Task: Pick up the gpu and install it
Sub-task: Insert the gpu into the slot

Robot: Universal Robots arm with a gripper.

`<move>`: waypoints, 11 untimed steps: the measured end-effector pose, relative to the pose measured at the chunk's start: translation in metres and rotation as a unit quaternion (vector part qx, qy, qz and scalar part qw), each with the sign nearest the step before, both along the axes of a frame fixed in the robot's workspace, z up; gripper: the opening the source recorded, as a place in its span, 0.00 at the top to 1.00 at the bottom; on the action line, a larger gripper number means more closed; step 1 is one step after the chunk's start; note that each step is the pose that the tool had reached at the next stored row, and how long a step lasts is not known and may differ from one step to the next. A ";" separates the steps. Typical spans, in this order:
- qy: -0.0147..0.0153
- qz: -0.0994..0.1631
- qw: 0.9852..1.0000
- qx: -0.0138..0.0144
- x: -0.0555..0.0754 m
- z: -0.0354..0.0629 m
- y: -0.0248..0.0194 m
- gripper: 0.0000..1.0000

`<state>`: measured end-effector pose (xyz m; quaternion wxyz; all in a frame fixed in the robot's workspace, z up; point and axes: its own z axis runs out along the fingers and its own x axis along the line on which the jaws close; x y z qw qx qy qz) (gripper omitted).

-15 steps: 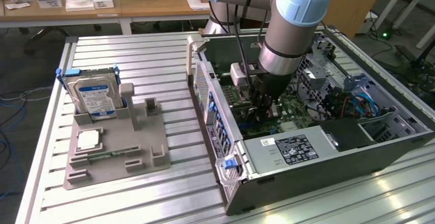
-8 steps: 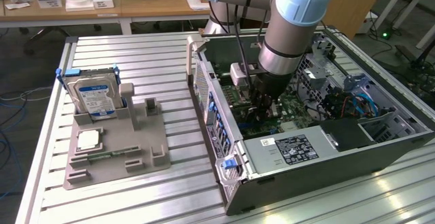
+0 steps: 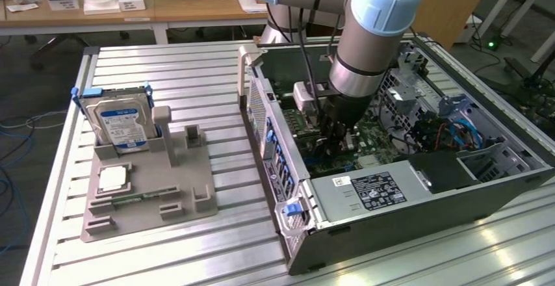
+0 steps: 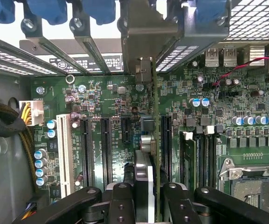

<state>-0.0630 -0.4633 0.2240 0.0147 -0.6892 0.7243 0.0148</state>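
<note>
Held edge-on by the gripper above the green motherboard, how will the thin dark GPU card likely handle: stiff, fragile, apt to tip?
The thin dark GPU card looks straight along its edge, so probably stiff. The gripper holds one end, so it may pivot if nudged. Its thinness suggests side loads over the green motherboard could damage it.

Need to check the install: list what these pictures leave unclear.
- Exterior view: gripper tips and gpu, too small and dark to make out in detail.
- Wrist view: whether the gpu edge is seated in its slot; seen edge-on, fingers cover its near end.
- Its fan face: turned away.
</note>
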 end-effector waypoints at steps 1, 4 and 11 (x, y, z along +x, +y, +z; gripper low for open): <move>0.000 0.000 1.000 0.000 0.000 -0.0002 0.0000 0.72; 0.000 0.000 1.000 0.000 -0.001 -0.0005 0.0000 0.72; 0.000 0.000 1.000 0.000 -0.001 -0.0015 0.0003 0.72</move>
